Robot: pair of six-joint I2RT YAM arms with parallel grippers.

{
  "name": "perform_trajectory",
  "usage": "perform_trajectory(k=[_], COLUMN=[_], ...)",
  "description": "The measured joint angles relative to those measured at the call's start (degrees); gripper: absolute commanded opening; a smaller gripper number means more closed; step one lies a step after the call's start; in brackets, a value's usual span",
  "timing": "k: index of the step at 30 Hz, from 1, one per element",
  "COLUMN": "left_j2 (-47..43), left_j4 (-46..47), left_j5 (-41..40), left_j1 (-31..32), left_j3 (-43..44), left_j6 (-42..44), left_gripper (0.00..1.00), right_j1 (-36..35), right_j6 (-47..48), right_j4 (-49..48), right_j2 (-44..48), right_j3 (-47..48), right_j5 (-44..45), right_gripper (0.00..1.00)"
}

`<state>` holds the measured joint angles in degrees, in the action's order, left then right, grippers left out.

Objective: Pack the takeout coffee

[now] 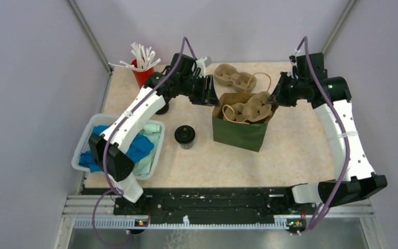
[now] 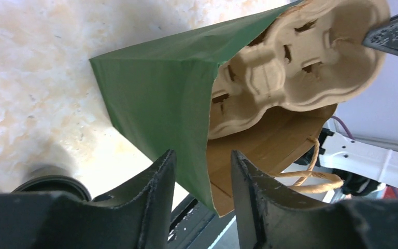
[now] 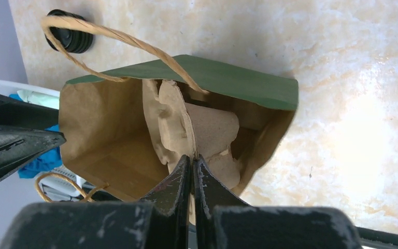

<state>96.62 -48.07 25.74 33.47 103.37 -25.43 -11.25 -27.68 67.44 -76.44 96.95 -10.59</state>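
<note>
The takeout coffee (image 1: 185,136), a small black lidded cup, stands on the table left of the green paper bag (image 1: 238,136); a separate stack of black lids shows in the right wrist view (image 3: 70,33). A brown pulp cup tray (image 1: 251,108) sticks out of the bag's mouth. My right gripper (image 3: 193,161) is shut on that tray's thin rim (image 3: 212,129) above the bag's right side. My left gripper (image 2: 202,171) is at the bag's left rim, jaws apart on either side of the green wall (image 2: 155,98) with gaps showing.
A second pulp tray (image 1: 233,78) lies behind the bag. A red cup of white sticks (image 1: 142,70) stands at the back left. A white basket (image 1: 83,142) of blue and green cloths sits by the left edge. The bag's twine handles (image 3: 114,36) hang loose.
</note>
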Motion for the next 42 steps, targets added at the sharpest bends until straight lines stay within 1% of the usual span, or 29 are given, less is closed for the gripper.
perform_trajectory(k=[2, 9, 14, 20, 25, 34, 35, 37, 38, 41, 42], left_j2=[0.42, 1.51, 1.51, 1.49, 1.51, 1.51, 1.51, 1.51, 1.51, 1.51, 1.51], left_j4=[0.76, 1.97, 2.21, 2.21, 2.19, 1.73, 1.73, 1.73, 1.73, 1.73, 1.73], left_j5=[1.38, 6.29, 7.91, 8.17, 8.96, 9.42, 9.42, 9.42, 9.40, 9.40, 9.38], left_j1=[0.00, 0.00, 0.00, -0.02, 0.00, -0.02, -0.02, -0.04, -0.07, -0.09, -0.11], left_j3=[-0.20, -0.96, -0.96, -0.96, -0.94, -0.42, -0.42, -0.42, -0.42, -0.42, -0.42], left_j6=[-0.44, -1.55, -1.68, -1.46, -0.79, 0.50, 0.59, 0.72, 0.74, 0.76, 0.90], left_gripper=[0.42, 0.34, 0.32, 0.29, 0.29, 0.28, 0.28, 0.28, 0.28, 0.33, 0.36], right_j1=[-1.27, -2.91, -2.93, -2.91, -2.91, -2.91, -2.91, -2.91, -2.91, -2.91, -2.91], right_j6=[0.02, -2.21, -7.26, -12.70, -14.67, -16.20, -16.44, -16.83, -17.20, -16.68, -16.31], right_j4=[0.15, 0.44, 0.22, -3.96, -6.29, -8.50, -8.74, -9.40, -9.73, -7.74, -6.38], right_j2=[-0.72, -2.64, -1.90, 3.13, 3.87, 5.84, 6.12, 6.71, 6.99, 7.17, 7.08], right_j3=[0.70, 2.86, 1.66, -6.95, -9.99, -12.22, -12.57, -13.46, -14.12, -14.67, -14.21], right_j5=[0.61, 3.93, 5.14, 4.90, 4.98, 5.57, 5.57, 5.64, 5.77, 7.85, 8.66], right_gripper=[0.00, 0.00, 0.00, 0.00, 0.00, 0.00, 0.03, 0.31, 0.39, 0.56, 0.60])
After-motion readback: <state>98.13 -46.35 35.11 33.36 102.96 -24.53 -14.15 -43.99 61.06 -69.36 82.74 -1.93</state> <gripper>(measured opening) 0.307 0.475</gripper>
